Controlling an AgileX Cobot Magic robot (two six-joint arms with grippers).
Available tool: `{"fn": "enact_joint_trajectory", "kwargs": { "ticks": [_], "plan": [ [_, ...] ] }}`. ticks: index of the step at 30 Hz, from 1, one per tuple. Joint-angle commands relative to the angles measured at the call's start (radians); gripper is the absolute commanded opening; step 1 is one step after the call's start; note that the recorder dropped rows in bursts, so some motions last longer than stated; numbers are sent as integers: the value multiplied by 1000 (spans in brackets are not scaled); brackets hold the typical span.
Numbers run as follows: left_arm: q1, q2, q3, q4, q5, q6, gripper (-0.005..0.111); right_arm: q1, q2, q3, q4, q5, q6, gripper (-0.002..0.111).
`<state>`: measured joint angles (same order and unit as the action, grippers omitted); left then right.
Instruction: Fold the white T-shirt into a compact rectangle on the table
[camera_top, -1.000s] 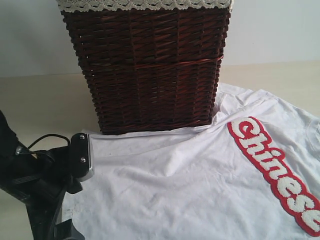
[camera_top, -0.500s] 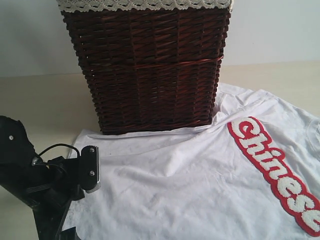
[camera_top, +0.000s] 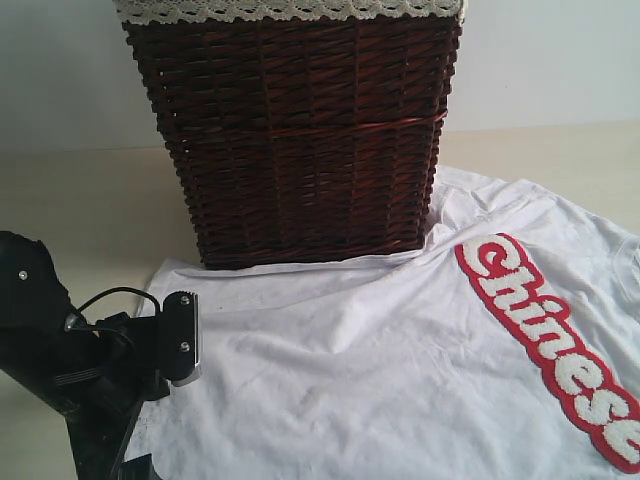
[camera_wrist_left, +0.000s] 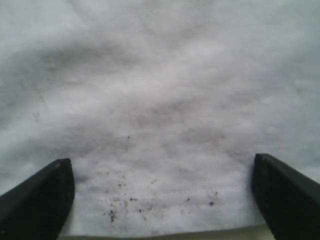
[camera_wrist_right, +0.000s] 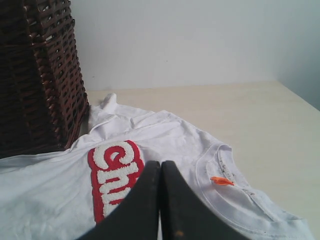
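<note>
The white T-shirt (camera_top: 380, 370) lies spread face up on the table (camera_top: 80, 200), its red-outlined lettering (camera_top: 555, 350) running toward the right edge. My left gripper (camera_wrist_left: 160, 161) is open wide just above the shirt's hem at its left side, with only cloth between the black fingers (camera_wrist_left: 45, 195). In the exterior view that arm (camera_top: 60, 370) sits at the lower left. My right gripper (camera_wrist_right: 160, 164) is shut and empty, held well above the table and facing the shirt from a distance. It is outside the exterior view.
A tall dark brown wicker basket (camera_top: 300, 130) with lace trim stands on the table behind the shirt, and the shirt's far edge touches its base. The basket's side (camera_wrist_right: 35, 75) rises well away from the right gripper. A pale wall (camera_top: 550, 60) stands behind.
The left arm shifted a little to the right and lower over the shirt's hem, then held still. Shirt and basket have not moved.
</note>
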<state>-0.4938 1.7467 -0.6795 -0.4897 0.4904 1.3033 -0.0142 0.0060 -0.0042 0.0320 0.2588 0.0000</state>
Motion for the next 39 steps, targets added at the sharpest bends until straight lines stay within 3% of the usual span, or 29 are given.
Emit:
{"fn": "enact_joint_trajectory", "kwargs": {
  "ticks": [1,9,17,21,25,28,29,33,39],
  "plan": [
    [-7,35,12,29,3,4,92,-3,-6,4,-3,-9,-6,0],
    [-7,35,12,29,3,4,92,8,-6,4,-9,-19,87,0],
    [-7,35,12,29,1,3,92,14,9,4,-58,-148,-183,0],
    [-7,35,12,29,1,3,92,14,270,-1,-86,-259,-359,0],
    [-7,35,12,29,1,3,92,14,629,-55,-88,-329,-389,0],
    [-7,35,12,29,-1,3,92,14,900,-145,-88,-336,-418,0],
    [-7,35,12,29,-1,3,92,14,1052,-247,-94,-326,-427,0],
    [-7,35,12,29,-1,3,92,14,1213,-453,-65,-221,-340,0],
    [-7,35,12,29,-1,3,92,13,1470,-935,199,-200,-146,0]
  ]
}}
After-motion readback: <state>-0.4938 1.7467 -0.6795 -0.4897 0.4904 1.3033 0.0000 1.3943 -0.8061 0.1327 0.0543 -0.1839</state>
